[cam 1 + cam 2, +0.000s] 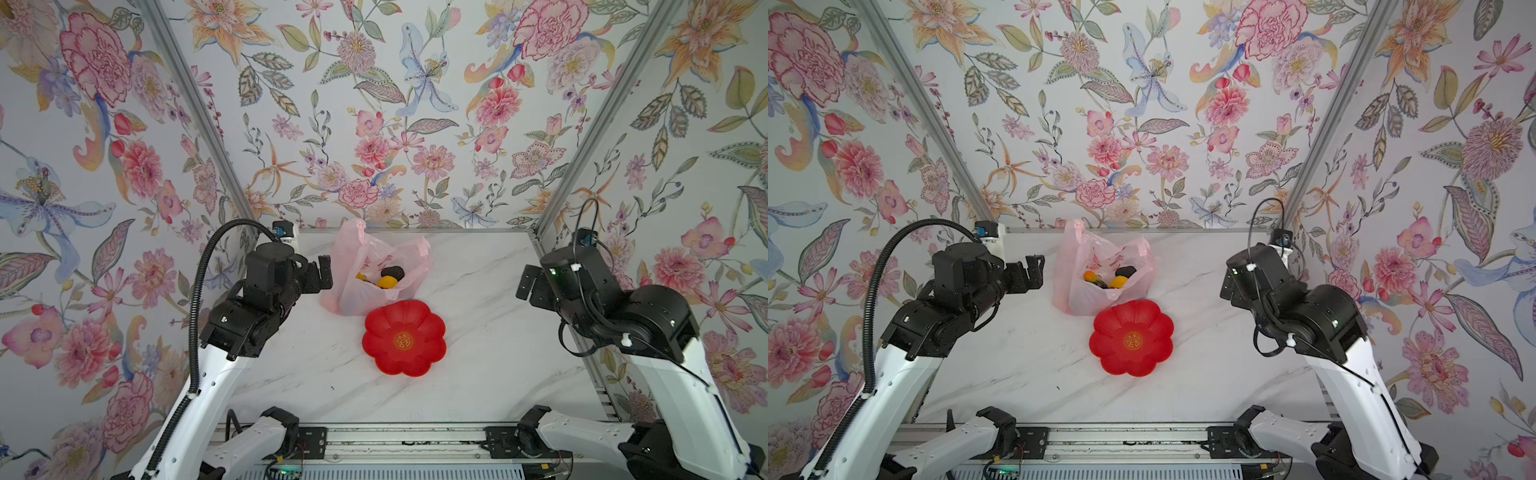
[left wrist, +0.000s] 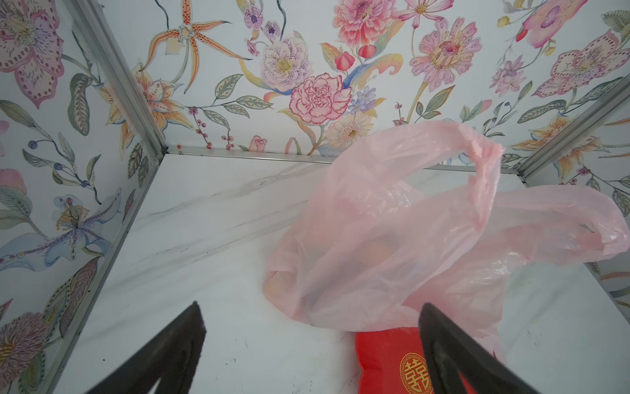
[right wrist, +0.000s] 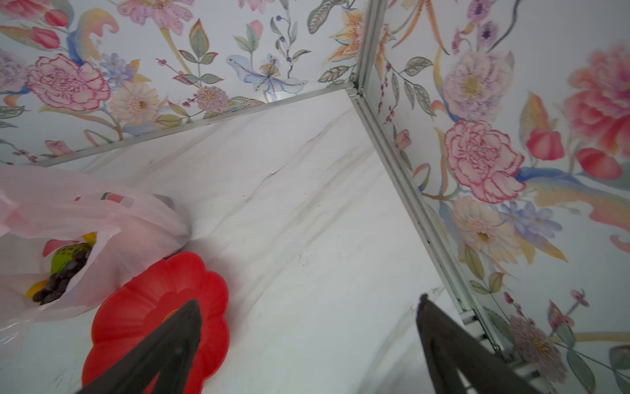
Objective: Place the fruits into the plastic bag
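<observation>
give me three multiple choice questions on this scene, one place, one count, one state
1. Relative to the plastic bag, the red plate sits: A) inside it B) right in front of it, on the near side C) behind it, by the back wall.
2. Fruits lying on the plate: A) three B) one C) none.
3. The left claw is: A) open and empty B) shut on the bag C) shut on a fruit.
Answers: B, it lies at the bag's near edge in both top views; C, the plate is bare; A, its jaws stand apart, nothing between.
</observation>
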{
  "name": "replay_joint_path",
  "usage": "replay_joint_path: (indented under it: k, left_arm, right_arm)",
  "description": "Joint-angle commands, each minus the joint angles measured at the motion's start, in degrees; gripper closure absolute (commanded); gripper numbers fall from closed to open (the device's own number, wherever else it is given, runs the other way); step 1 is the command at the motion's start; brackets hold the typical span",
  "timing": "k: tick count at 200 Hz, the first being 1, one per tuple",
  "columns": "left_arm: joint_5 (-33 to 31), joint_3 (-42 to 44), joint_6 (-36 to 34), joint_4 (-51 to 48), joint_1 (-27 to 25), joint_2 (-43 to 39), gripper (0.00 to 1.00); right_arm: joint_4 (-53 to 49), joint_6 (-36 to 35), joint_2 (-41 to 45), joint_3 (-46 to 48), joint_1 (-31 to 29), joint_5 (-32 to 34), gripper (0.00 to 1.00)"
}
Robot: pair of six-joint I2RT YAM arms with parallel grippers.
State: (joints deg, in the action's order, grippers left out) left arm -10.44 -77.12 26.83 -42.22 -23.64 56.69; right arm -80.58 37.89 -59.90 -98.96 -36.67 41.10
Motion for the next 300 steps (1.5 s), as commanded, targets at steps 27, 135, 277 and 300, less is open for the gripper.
replay_joint_path:
  k: [27,135,277,300]
  left_arm:
    - [-12.3,10.3,0.3,4.5,-0.1,-9.4,0.01]
    - [-32.8,47.2,-21.0,39.4,0.0,-35.8,0.01]
    - [-36.2,61.6,-16.0,48.8,5.4,-32.0,0.01]
    - [-34.1,62.0,-15.1,50.2,8.1,-29.9,0.01]
  right_arm:
    - [25.3,-15.7,13.0,19.1,4.4,4.9,0.01]
    - [104.4,-52.5,39.2,82.0,6.9,-13.0,0.01]
    - [118.1,-44.9,23.5,94.8,29.8,-35.6,0.01]
    - [122.5,-44.2,18.6,95.2,32.1,-37.8,0.01]
